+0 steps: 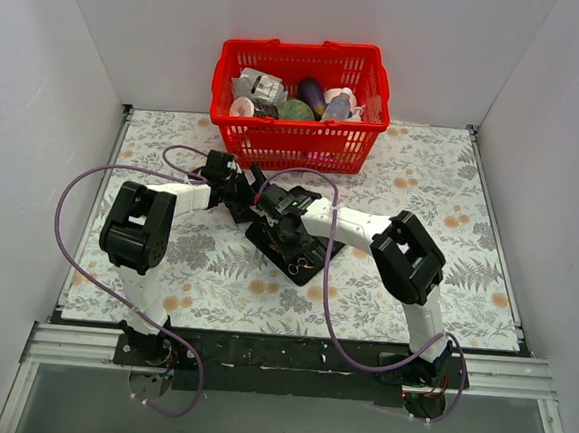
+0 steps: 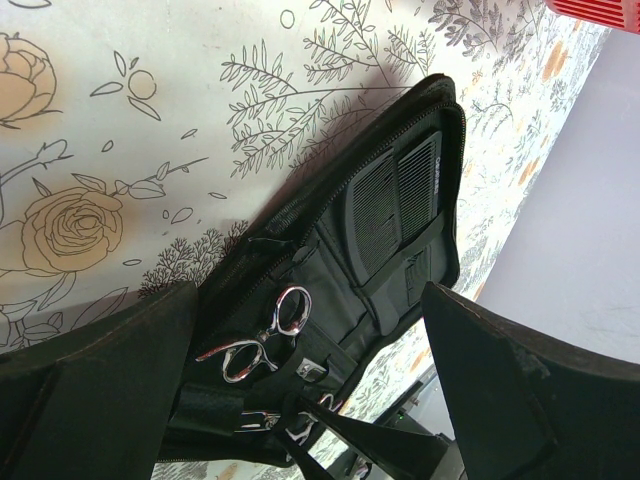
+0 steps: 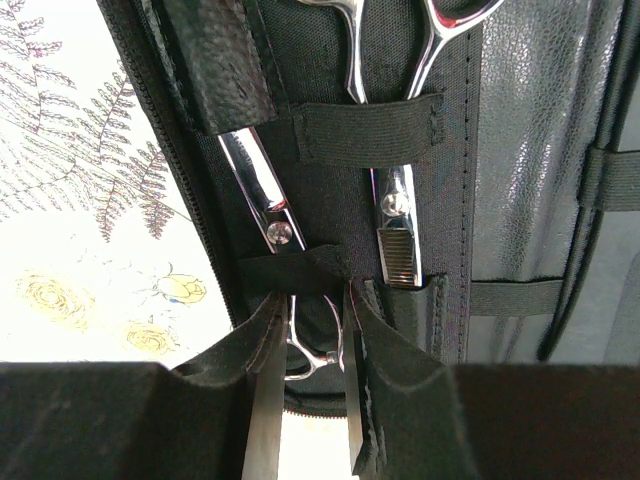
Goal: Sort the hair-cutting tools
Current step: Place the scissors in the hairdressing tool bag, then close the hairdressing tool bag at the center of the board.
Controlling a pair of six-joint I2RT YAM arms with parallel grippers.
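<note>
The sorting looks well along: the comb (image 2: 398, 195) is strapped into one half of the open black case (image 1: 319, 251), and the scissors (image 3: 262, 190) and a second pair (image 3: 398, 225) lie under elastic bands in the other half. What seems left is settling that first pair. The right gripper (image 3: 315, 305) reaches low over the case's end with its fingers drawn in on the scissors' ring handles, apparently gripping them. The left gripper (image 2: 308, 295) hovers close beside it, tilted toward the case, fingers spread wide and holding nothing.
</note>
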